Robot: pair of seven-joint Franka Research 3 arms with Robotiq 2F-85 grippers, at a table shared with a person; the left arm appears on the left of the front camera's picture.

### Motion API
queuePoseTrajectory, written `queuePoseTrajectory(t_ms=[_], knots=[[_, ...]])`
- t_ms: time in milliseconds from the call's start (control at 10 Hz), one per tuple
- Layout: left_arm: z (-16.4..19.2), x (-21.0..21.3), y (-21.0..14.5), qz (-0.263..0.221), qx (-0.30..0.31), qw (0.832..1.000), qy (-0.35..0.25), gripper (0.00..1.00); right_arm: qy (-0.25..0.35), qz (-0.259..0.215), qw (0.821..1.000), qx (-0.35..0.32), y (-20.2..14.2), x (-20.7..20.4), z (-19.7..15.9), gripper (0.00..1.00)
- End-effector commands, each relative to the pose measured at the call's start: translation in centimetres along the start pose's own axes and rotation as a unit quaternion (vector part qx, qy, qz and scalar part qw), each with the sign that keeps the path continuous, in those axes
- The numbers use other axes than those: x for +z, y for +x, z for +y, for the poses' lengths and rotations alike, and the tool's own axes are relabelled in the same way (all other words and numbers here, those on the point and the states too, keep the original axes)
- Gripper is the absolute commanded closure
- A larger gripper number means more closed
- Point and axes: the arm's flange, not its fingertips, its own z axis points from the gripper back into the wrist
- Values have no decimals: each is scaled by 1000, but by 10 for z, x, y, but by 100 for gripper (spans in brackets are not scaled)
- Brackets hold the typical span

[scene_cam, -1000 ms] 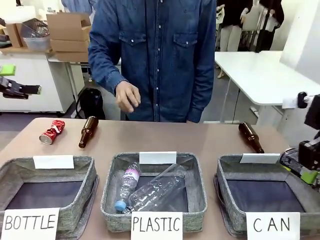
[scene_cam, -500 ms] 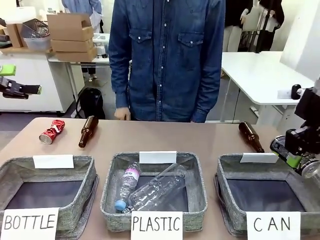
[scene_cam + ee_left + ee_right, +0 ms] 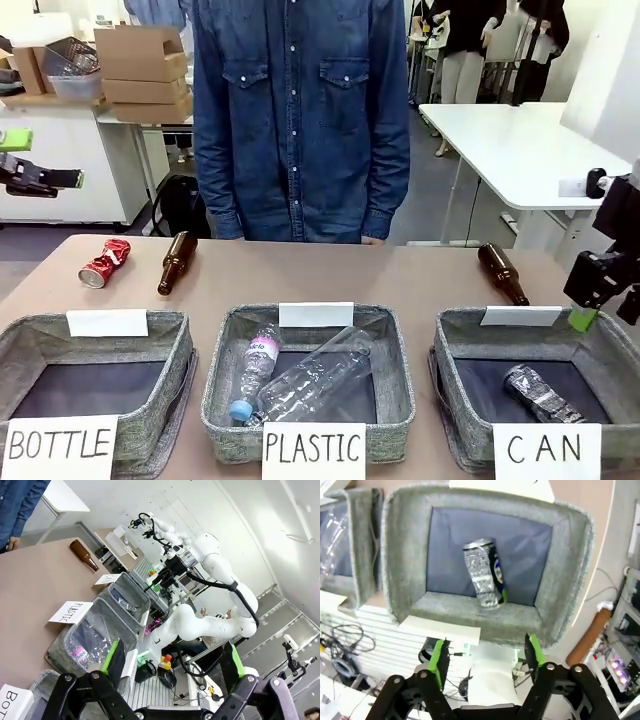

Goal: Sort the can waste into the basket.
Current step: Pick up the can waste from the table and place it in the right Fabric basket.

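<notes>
Silver can [image 3: 483, 575] lies inside CAN basket [image 3: 455, 340]. Right gripper [image 3: 486, 652], spread and empty, is held above the basket's right rim; it should be lifted straight clear so the rim is not snagged. Red can [image 3: 105, 263], well left of the basket, is not yet sorted. Left gripper [image 3: 174, 652] is spread, empty.

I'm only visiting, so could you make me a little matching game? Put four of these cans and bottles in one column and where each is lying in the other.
1. silver can
2. red can
3. large clear bottle
4. right-hand brown bottle

A. on the table, just behind the CAN basket
B. inside the PLASTIC basket
C. on the table, behind the BOTTLE basket
D. inside the CAN basket

Pairs: 1-D, 2-C, 3-B, 4-A.
</notes>
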Motion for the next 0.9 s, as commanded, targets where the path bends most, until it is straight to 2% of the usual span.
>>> queuePoseTrajectory(t_ms=[0,400,500,600,700,800], knots=[[-2,-1,1,-7,-12,1000,-9,0,-16,0,1000,-19,-3,-10,0,0],[-2,-1,1,-7,-12,1000,-9,0,9,-13,999,-31,-3,-9,-1,0],[-2,-1,1,-7,-12,1000,-9,0,64,-16,996,-55,-1,-5,-4,0],[-2,-1,1,-7,-12,1000,-9,0,155,-54,982,-92,2,3,-9,0],[-2,-1,1,-7,-12,1000,-9,0,278,-96,947,-130,5,15,-16,0],[-2,-1,1,-7,-12,1000,-9,0,390,-107,898,-176,13,25,-21,0]])
